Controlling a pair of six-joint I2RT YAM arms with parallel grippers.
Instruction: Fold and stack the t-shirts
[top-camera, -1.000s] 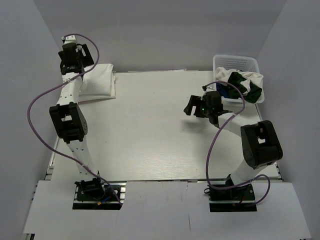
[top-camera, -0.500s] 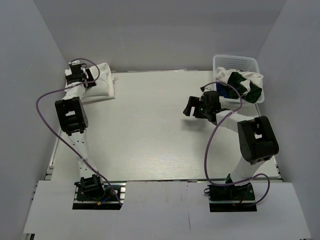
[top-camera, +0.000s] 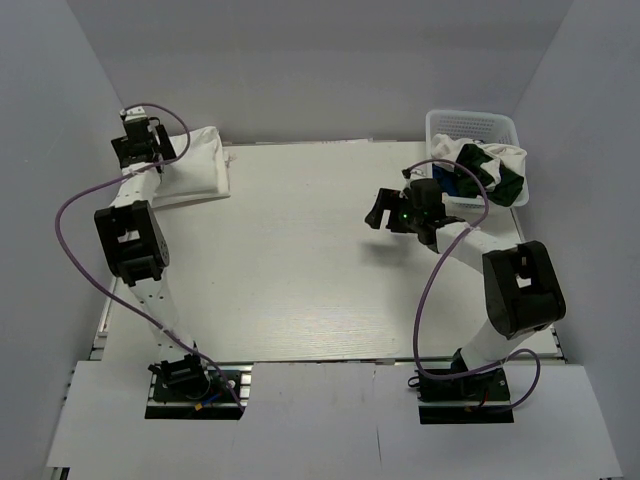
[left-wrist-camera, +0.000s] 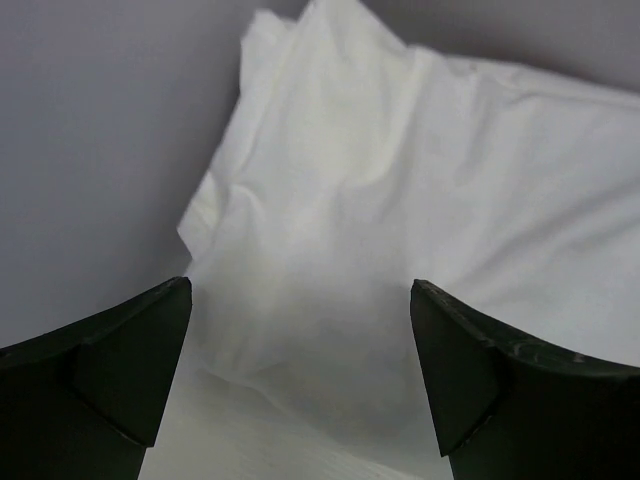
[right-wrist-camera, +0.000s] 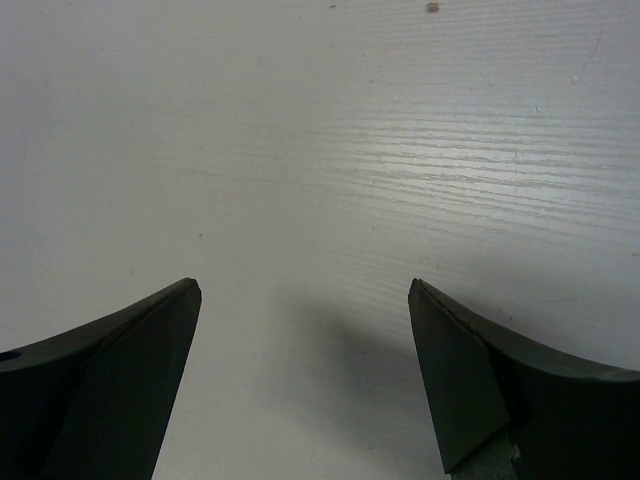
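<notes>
While both pairs of jaws stand wide with nothing between them, the left gripper (top-camera: 137, 150) sits in the far-left corner, tight to the left wall (top-camera: 60, 150), at the left end of the folded white t-shirt (top-camera: 197, 165). Left wrist view: left gripper (left-wrist-camera: 300, 300) above the folded white t-shirt (left-wrist-camera: 400, 220), whose creased left edge lies right by the grey wall. Little room there.

The right gripper (top-camera: 383, 213) hangs over bare table (top-camera: 290, 270), near the basket (top-camera: 470, 117) but apart from it. Right wrist view: right gripper (right-wrist-camera: 300, 290) with only tabletop under it. The basket stands in the far-right corner by the right wall (top-camera: 580, 150), with a heap of t-shirts (top-camera: 488, 165) in white, dark green and blue piled to its rim. Middle and near half of the table are bare, with plenty of room between the arms.

Versus a second ago, the left gripper has come down from beyond the shirt's far-left corner. Since half a second ago it has shifted left, closer to the wall. The right gripper has barely shifted. Folded shirt, basket and heap are unchanged.
</notes>
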